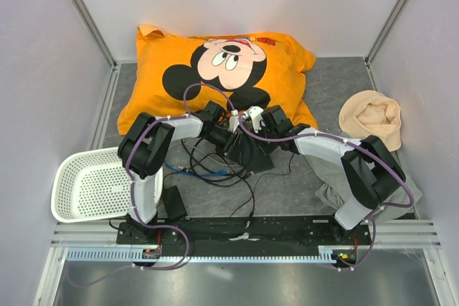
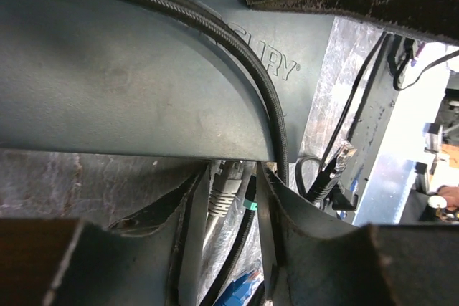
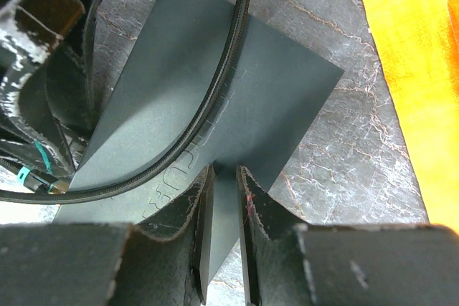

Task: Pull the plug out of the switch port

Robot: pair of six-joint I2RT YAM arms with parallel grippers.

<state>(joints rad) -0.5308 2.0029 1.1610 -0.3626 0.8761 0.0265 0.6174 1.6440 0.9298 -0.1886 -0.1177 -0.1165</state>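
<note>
In front of the orange printed cushion [image 1: 179, 62]: flat matte-black rectangular box [image 3: 237, 91], its top face pressed by right gripper [image 3: 224, 206], apparently to brace it. Grey moulded plug [image 2: 221, 198], seated in switch port [image 2: 231, 165], between left gripper's closing fingers; judged ready for extraction.

White arm links [image 1: 320, 150] with black joints [image 1: 145, 150], looping purple cables [image 1: 186, 95], scuffed black fingers [image 3: 264, 228]

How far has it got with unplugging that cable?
Done: the right gripper presses the black box steady. In hand: the left gripper is closing around the grey plug. Left: the plug looks seated in the box's edge, so the pull itself is not yet done.
</note>
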